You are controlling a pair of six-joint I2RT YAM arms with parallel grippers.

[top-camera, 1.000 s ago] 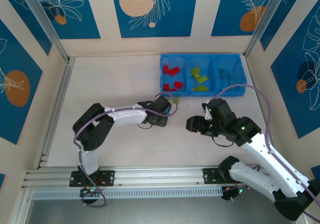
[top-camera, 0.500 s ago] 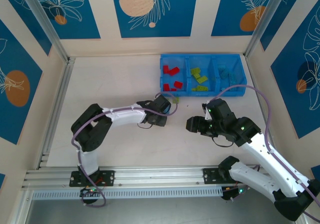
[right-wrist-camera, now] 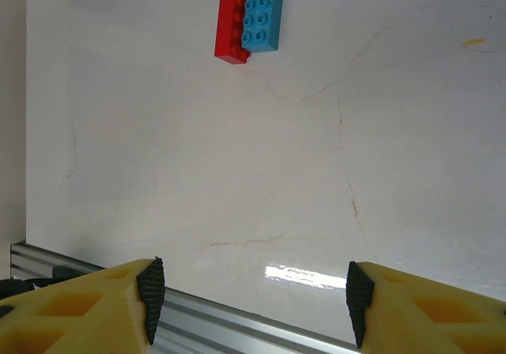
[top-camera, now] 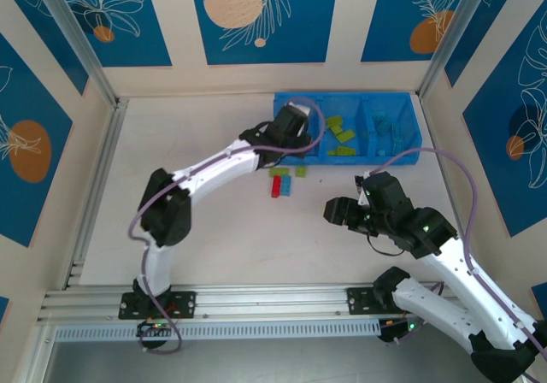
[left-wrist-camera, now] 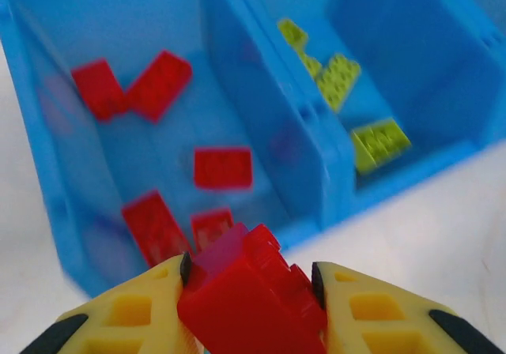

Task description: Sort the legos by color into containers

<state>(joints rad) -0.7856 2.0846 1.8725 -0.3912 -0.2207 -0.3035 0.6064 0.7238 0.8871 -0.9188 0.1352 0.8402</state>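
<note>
My left gripper [left-wrist-camera: 249,279] is shut on a red lego [left-wrist-camera: 253,299] and hangs over the near edge of the left container of the blue tray [left-wrist-camera: 269,117]. Several red legos [left-wrist-camera: 223,167] lie in that container, and lime green ones [left-wrist-camera: 379,143] lie in the middle one. From above, the left gripper [top-camera: 295,139] covers the red container; light blue legos [top-camera: 389,126] lie in the right one. On the table a red lego [top-camera: 275,185], a light blue one [top-camera: 288,184] and green ones [top-camera: 279,172] lie together. My right gripper [top-camera: 338,210] is open and empty, right of that group.
In the right wrist view the loose red [right-wrist-camera: 231,26] and light blue [right-wrist-camera: 262,14] bricks lie far ahead of the open fingers [right-wrist-camera: 150,299], and the aluminium rail [right-wrist-camera: 237,334] at the table's near edge runs just below them. Wall panels enclose the table on three sides.
The left arm has lifted off the table and swung back over the tray's left container with a red brick in its jaws, uncovering the loose bricks. The right arm has barely shifted.
</note>
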